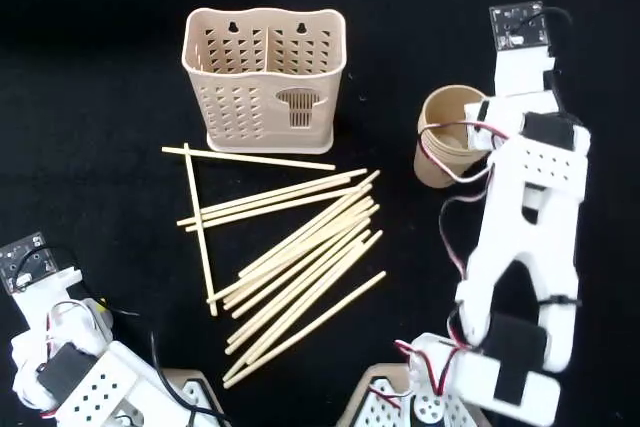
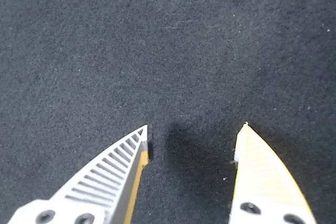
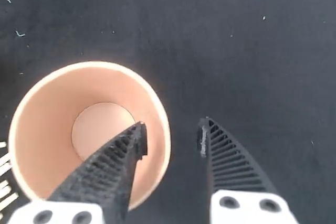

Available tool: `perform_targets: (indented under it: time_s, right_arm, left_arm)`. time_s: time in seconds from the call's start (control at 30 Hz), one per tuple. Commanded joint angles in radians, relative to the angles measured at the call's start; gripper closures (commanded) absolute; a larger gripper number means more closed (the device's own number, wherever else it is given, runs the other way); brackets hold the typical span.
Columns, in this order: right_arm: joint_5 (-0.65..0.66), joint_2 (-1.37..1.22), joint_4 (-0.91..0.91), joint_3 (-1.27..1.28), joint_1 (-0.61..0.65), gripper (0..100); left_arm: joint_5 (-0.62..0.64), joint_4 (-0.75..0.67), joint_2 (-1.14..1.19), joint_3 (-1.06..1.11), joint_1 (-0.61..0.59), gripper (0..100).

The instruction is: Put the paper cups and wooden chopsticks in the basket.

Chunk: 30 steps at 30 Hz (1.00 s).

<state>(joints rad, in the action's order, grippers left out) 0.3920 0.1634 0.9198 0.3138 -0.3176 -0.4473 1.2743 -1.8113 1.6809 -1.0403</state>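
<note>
The high view looks down over the whole counter (image 1: 90,97). The 2 wrist views face it closely; the right shares the paper cup (image 1: 435,152).

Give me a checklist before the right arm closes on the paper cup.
1. Right tool straddles the tan paper cup at its rim, one finger inside, one outside: ok.
2. Right tool open, nothing clamped yet: ok.
3. Cup upright on the black cloth: ok.
4. Beige perforated plastic basket upright, top open: ok.
5. Left tool open over bare cloth, far from the cup: ok.
6. Single cup or a stack: cannot tell.
</note>
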Motion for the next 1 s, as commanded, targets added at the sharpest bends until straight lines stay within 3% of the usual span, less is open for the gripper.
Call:
perform_targets:
  time_s: [0.0,0.27,0.37,0.53,0.7,0.83,0.97]
  right_arm:
    - [0.009,-0.058,0.011,-0.084,-0.012,82.2]
    - [0.074,-0.217,0.017,-0.117,0.006,82.8]
    - [0.114,-0.213,0.018,-0.119,0.0,98.5]
    - [0.11,-0.105,0.018,-0.113,-0.014,98.6]
    - [0.11,0.065,0.112,-0.13,-0.003,98.7]
    - [0.11,0.185,0.199,-0.182,0.038,98.7]
    - [0.058,0.271,0.293,-0.308,0.097,98.7]
  left_arm:
    - [0.003,0.008,-0.006,0.016,-0.001,73]
    - [0.003,0.008,-0.006,0.016,-0.001,73]
    - [0.003,0.006,-0.006,0.016,-0.001,73]
    - [0.002,-0.003,-0.008,0.015,0.001,73]
    - [-0.031,-0.164,-0.008,0.005,0.008,73]
    - [-0.031,-0.178,0.002,-0.136,0.077,73]
    - [-0.025,-0.054,0.008,-0.377,0.199,73]
